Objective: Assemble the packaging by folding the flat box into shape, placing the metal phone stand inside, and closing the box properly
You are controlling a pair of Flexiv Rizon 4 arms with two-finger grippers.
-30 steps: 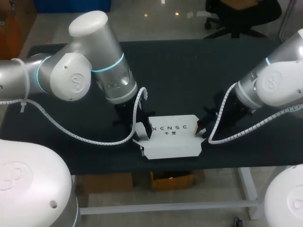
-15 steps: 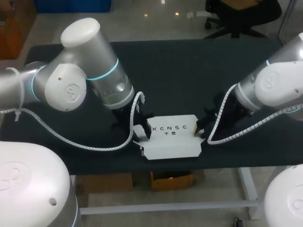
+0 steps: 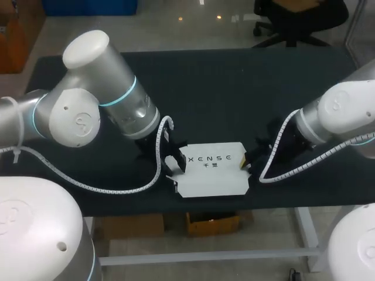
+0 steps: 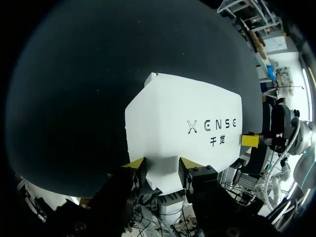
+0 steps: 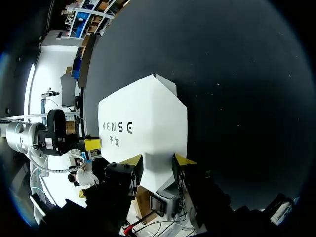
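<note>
The left gripper [image 4: 162, 167] has its two yellow-tipped fingers drawn in on a narrow end flap of the white box [image 4: 182, 118], one finger [image 4: 134, 164] on each side of the flap and both against it, so it holds the box by that flap. From above, this gripper [image 3: 177, 164] sits at the box's left end, with its arm running away from the box to the left and its white cable looping down beside that end. The right gripper [image 5: 158, 162] is set the same way at the opposite end: its fingers are closed on a short flap of the box [image 5: 143, 123], one yellow tip [image 5: 183, 160] touching on either side. In the head view it [image 3: 248, 162] meets the box's right end, and its arm leads off to the right. Each wrist view shows the other arm's yellow tip at the far end of the box. The box [image 3: 212, 175] lies low with its broad printed panel facing up, stretched between the two grippers, small flaps showing at its corners. It rests on the black table [image 3: 234, 88], whose near edge runs just in front of the box, while the dark surface [image 4: 98, 74] spreads out wide behind the box [image 5: 222, 74].
</note>
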